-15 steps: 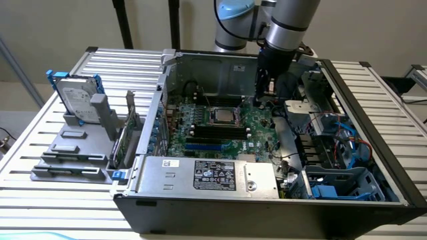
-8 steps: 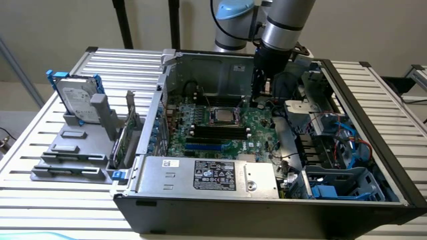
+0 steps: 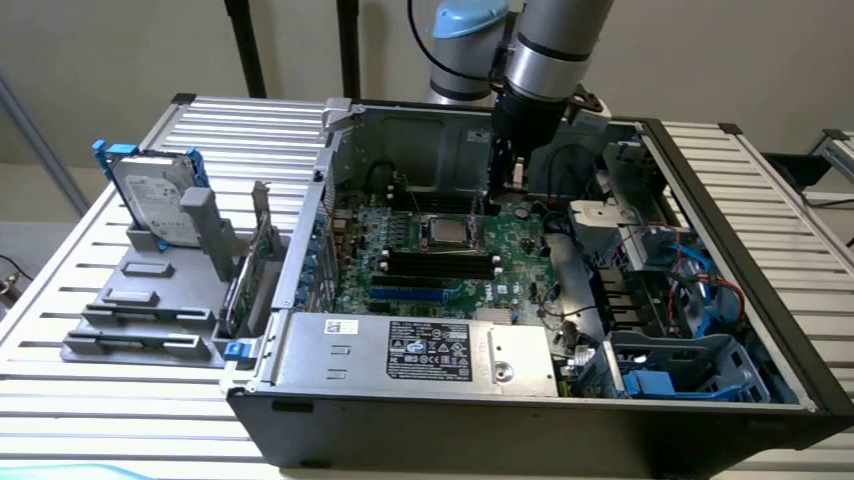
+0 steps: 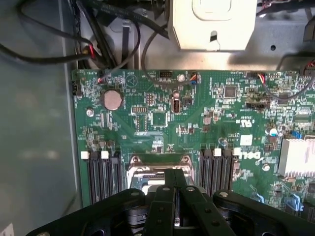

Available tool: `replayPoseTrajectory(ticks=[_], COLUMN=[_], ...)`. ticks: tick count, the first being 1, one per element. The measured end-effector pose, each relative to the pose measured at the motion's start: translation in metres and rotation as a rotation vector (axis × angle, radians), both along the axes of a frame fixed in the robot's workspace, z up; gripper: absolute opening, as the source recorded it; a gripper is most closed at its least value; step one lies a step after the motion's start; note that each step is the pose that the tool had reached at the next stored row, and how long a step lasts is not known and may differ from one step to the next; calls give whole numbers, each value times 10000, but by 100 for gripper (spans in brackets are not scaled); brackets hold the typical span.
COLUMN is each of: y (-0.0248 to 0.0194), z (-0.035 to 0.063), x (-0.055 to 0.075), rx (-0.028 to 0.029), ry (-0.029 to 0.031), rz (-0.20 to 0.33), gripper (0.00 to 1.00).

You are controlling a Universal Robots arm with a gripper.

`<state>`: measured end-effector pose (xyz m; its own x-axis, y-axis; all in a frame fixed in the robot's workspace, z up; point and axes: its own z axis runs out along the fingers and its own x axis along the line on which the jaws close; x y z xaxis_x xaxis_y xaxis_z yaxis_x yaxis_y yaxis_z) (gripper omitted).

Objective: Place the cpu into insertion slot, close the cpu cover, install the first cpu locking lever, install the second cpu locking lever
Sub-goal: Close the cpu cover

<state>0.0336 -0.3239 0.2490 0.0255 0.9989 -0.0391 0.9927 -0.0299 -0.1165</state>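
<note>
The cpu (image 3: pixel 445 232) is sitting in the slot (image 3: pixel 423 233) on the green board (image 3: pixel 514 250), the claw (image 3: pixel 490 206) is hovering close over the slot's edge with its fingers (image 4: pixel 167 189) pressed together, and the open case (image 3: pixel 400 420) around them is lying on the slatted tabletop (image 3: pixel 120 400)

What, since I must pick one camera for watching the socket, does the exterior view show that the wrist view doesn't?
Exterior view: the whole open case, the arm reaching in, the power supply, and a hard drive on a grey stand outside the case, toward that view's left.
Wrist view: board detail such as the coin battery and a pale heatsink.
Both: the green board, the socket, black memory slots beside it, and the shut hand close to the socket.
</note>
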Motion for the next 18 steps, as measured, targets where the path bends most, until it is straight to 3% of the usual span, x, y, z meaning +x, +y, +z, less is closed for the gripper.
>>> replayPoseTrajectory(ticks=[8,18], y=[-31,-84], z=[-1,-6], x=[-214,-489], rx=[3,16], ry=[128,241], rz=[0,11], gripper=[11,11])
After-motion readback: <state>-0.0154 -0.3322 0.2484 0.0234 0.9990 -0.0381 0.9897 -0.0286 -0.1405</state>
